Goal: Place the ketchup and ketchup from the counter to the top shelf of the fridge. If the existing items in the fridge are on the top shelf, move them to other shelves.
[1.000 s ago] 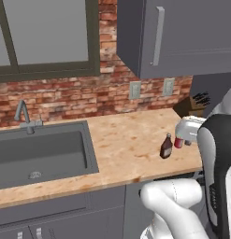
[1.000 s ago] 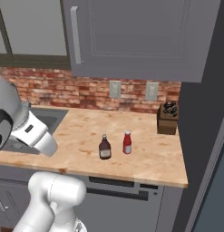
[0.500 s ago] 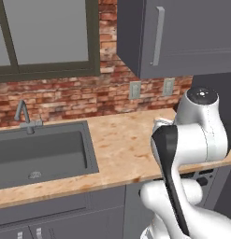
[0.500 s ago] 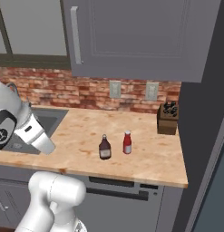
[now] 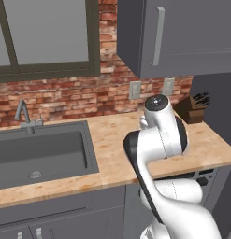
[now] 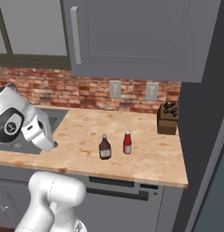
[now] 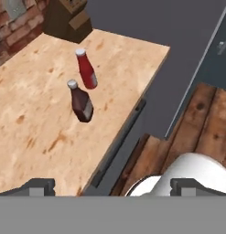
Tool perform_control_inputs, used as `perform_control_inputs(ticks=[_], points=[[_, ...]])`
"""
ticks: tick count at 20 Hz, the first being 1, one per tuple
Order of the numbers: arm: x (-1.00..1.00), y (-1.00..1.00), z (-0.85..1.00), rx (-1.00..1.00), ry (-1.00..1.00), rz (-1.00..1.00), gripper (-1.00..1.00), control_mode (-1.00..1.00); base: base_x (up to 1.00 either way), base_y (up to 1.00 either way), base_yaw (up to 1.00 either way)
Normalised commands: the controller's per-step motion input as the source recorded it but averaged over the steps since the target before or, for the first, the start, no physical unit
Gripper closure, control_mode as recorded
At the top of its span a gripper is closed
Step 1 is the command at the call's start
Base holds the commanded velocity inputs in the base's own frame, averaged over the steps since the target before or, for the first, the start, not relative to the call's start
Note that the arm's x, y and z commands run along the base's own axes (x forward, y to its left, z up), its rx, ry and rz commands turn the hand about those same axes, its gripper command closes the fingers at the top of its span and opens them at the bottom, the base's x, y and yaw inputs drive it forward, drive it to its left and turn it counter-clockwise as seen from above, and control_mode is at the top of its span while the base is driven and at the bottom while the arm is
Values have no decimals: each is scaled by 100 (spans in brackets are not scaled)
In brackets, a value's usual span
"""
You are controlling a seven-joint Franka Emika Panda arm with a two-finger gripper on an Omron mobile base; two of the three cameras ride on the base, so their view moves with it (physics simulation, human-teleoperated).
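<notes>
Two ketchup bottles stand upright side by side on the light wood-grain desk (image 6: 145, 158), near its front edge and apart from each other by a small gap: the bright red ketchup bottle (image 6: 127, 142) with a white cap, and just to its left in the right base view the darker, wider brownish-red ketchup bottle (image 6: 104, 147). In the hand view the same pair appears from above, the red one (image 7: 87, 69) farther away and the dark one (image 7: 80, 101) nearer. The claw (image 7: 112, 186) hangs above the front edge of the desk, well apart from both bottles, with its two dark fingertips (image 7: 39, 186) spread wide and nothing between them, so it is released. A brown knife block (image 6: 168, 118) sits at the back right of the desk against the brick wall (image 6: 54, 88), beside the tall slate-grey fridge (image 6: 206, 118). A dark grey sink basin (image 5: 39, 151) with a faucet (image 5: 23, 114) is set into the desk to the left, and grey wall cabinets (image 6: 131, 36) hang above
</notes>
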Motion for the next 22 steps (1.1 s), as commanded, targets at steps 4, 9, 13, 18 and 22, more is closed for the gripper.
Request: perform_control_inputs(ticks=[4, 9, 13, 18, 22], points=[[56, 0, -37, -10, 0, -25, -100, -100, 0, 0, 0], [41, 0, -31, -7, 0, -19, -100, -100, 0, 0, 0], [35, 3, -10, -2, 0, -6, -100, -100, 0, 0, 0], [33, 1, -13, -5, 0, 0, -100, -100, 0, 0, 0], [11, -1, -33, -8, 0, 0, -100, -100, 0, 0, 0]])
